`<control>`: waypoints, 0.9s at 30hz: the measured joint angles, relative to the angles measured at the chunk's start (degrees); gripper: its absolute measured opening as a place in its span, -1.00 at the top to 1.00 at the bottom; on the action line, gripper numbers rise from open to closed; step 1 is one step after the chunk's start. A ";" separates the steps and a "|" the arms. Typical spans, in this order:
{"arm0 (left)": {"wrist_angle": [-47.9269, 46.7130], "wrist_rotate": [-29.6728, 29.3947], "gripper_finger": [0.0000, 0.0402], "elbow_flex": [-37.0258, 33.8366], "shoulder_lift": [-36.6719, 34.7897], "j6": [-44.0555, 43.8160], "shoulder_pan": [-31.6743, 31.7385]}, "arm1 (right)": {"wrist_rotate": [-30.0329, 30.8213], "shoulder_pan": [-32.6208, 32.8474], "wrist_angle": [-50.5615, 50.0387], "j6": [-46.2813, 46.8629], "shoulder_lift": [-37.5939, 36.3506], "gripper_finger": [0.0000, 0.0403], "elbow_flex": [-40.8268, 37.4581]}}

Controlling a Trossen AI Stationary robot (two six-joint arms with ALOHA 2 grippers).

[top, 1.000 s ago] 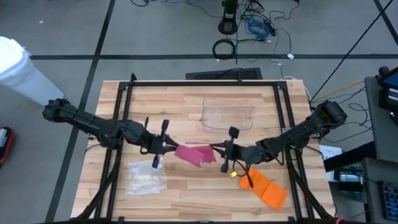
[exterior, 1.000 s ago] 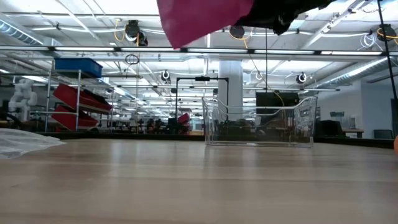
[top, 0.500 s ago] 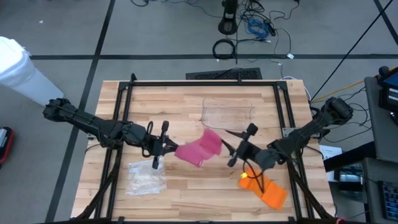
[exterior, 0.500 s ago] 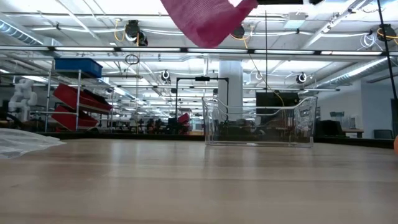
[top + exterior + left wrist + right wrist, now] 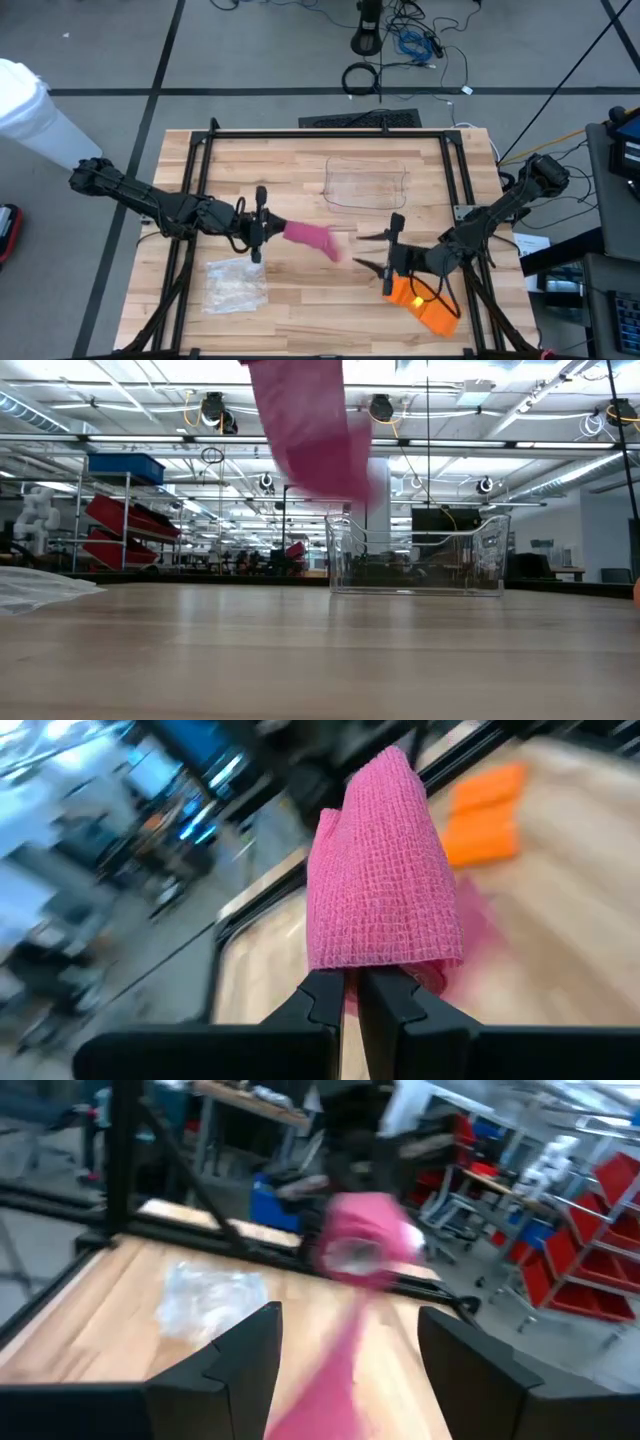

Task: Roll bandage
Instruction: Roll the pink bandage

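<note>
A pink bandage (image 5: 308, 238), partly rolled, is held above the table's middle by my left gripper (image 5: 260, 228), which is shut on it. In the low view its loose tail (image 5: 312, 435) hangs down, clear of the wood. In the right wrist view the roll (image 5: 365, 1240) shows end-on. My right gripper (image 5: 370, 252) stands open a little to the right of the bandage, touching nothing. Its two fingers (image 5: 240, 1365) are wide apart in its wrist view. My left gripper pinches one end of the rolled part of the bandage (image 5: 352, 968) between its two fingers (image 5: 322, 1000). They come level from the table's left. The roll sticks out beyond the fingertips, lifted clear of the table, and its loose tail hangs slack below it.
An orange bandage (image 5: 425, 303) lies at the near right, just behind my right gripper. A clear plastic container (image 5: 367, 183) stands at the far middle, and a crumpled clear bag (image 5: 235, 285) lies at the near left. A black frame (image 5: 330, 133) rims the table.
My right gripper has opened, let go of the bandage's free end and drawn back toward the table's right and near edge. The freed end has swung up and over, then dropped; it now hangs below my left gripper, which has kept its hold.
</note>
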 joint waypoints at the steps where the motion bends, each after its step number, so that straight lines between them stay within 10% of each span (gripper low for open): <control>1: -0.36 -1.44 0.92 0.00 -0.01 0.01 0.02 | 0.51 0.27 -0.59 0.14 -0.17 -0.08 0.00; 27: 3.56 1.82 0.91 0.09 0.00 -5.81 -0.02 | -16.57 -16.89 18.04 7.40 13.33 0.13 0.00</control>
